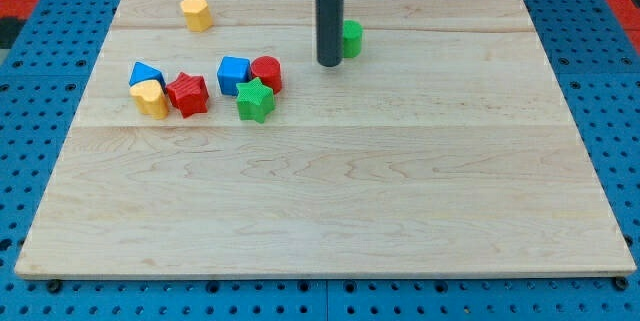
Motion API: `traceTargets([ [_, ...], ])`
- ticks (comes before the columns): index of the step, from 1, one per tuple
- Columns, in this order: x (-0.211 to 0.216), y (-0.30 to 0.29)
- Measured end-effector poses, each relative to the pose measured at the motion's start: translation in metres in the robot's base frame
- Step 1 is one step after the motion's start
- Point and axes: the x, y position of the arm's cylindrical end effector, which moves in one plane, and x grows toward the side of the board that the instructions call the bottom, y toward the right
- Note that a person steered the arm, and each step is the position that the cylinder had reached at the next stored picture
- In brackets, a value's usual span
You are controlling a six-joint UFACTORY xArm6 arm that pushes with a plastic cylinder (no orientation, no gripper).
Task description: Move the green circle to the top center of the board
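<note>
The green circle (352,38) lies near the view's top center on the wooden board (330,211), partly hidden behind my rod. My tip (330,63) rests on the board just left of and slightly below the green circle, touching or almost touching it.
A yellow block (196,12) lies at the top left. A cluster sits at left center: blue triangle-like block (146,73), yellow heart (151,99), red star (187,94), blue cube (233,74), red cylinder (266,73), green star (255,100).
</note>
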Motion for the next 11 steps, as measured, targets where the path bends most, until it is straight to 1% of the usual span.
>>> traceTargets([
  [2,-0.045,0.009],
  [3,-0.035,0.026],
  [4,-0.016,0.032],
  [6,-0.066,0.048],
  [7,-0.078,0.059],
  [8,-0.093,0.086],
  [9,-0.115,0.086],
  [10,-0.117,0.079],
  [11,-0.116,0.047],
])
